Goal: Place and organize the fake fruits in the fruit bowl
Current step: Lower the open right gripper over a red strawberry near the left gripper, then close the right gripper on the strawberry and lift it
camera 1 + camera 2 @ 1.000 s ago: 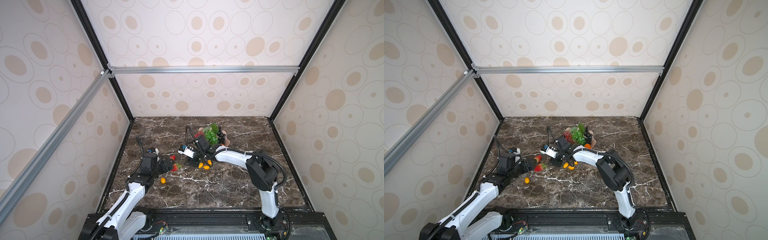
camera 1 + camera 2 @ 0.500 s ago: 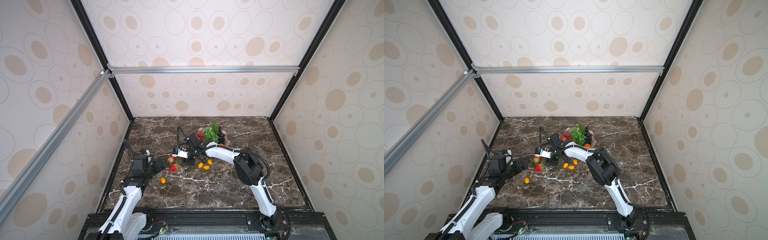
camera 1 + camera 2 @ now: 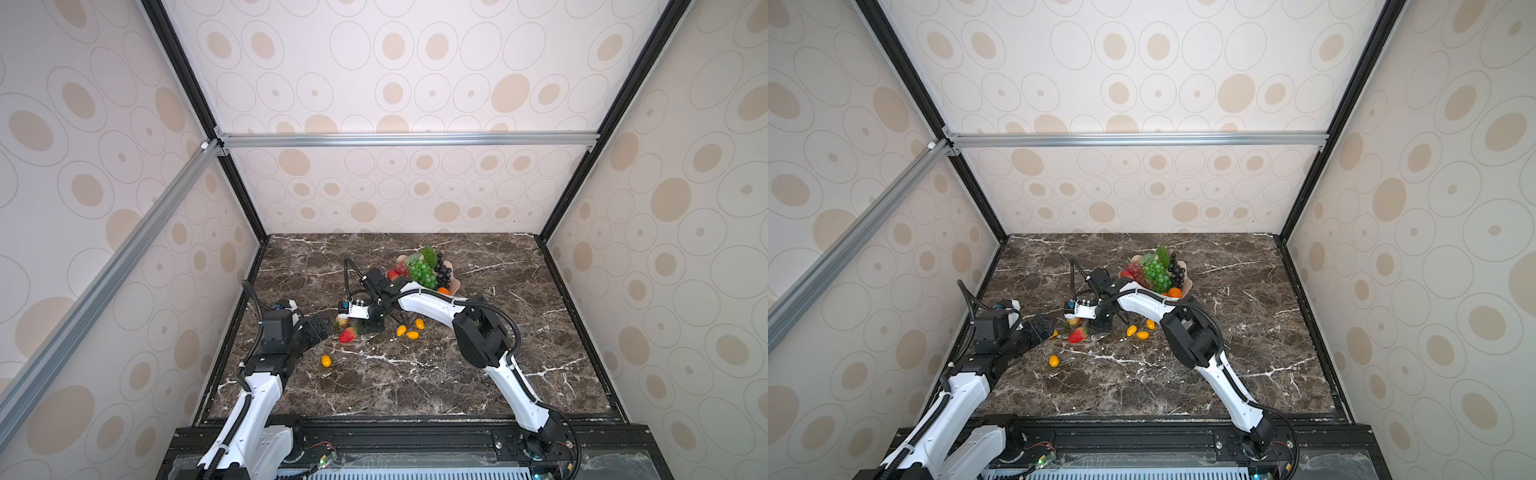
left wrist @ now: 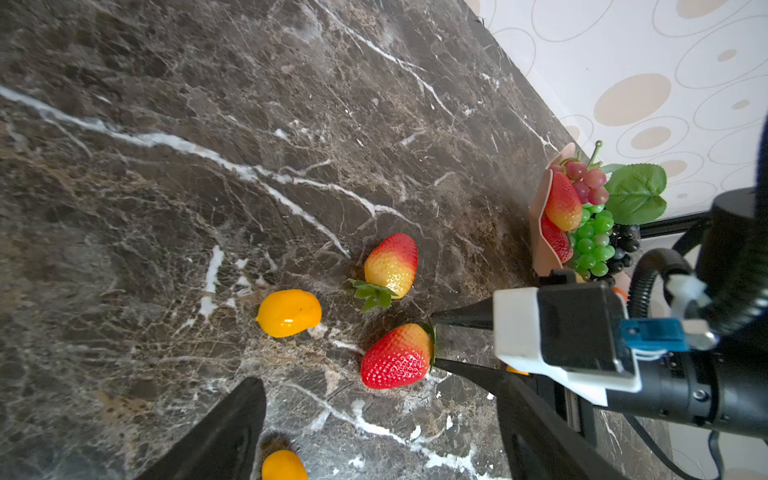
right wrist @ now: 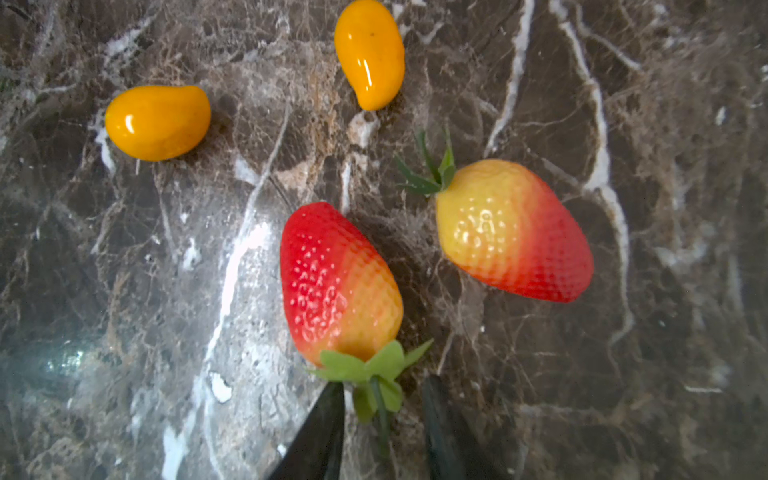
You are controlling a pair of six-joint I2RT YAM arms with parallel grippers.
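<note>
A red strawberry (image 3: 348, 334) (image 3: 1077, 335) (image 5: 338, 282) lies on the marble. My right gripper (image 5: 382, 403) (image 3: 360, 330) is open but narrow, one finger on each side of the berry's green leaves and stem, with small gaps. A yellower strawberry (image 5: 511, 230) (image 4: 392, 264) lies beside it. My left gripper (image 4: 382, 436) (image 3: 328, 328) stands wide open just left of the red strawberry (image 4: 397, 357), holding nothing. The pink fruit bowl (image 3: 455, 284) (image 3: 1187, 284) behind holds grape bunches (image 3: 424, 272), strawberries and a tangerine.
Yellow-orange ovals lie loose on the marble: one near the front (image 3: 326, 360), three right of my right gripper (image 3: 411, 330), one (image 4: 289, 312) by the strawberries. The right forearm (image 3: 428, 301) spans in front of the bowl.
The right gripper moved left and down to the red strawberry and narrowed its jaws around the stem. The left arm drew back to the left, still wide open.
</note>
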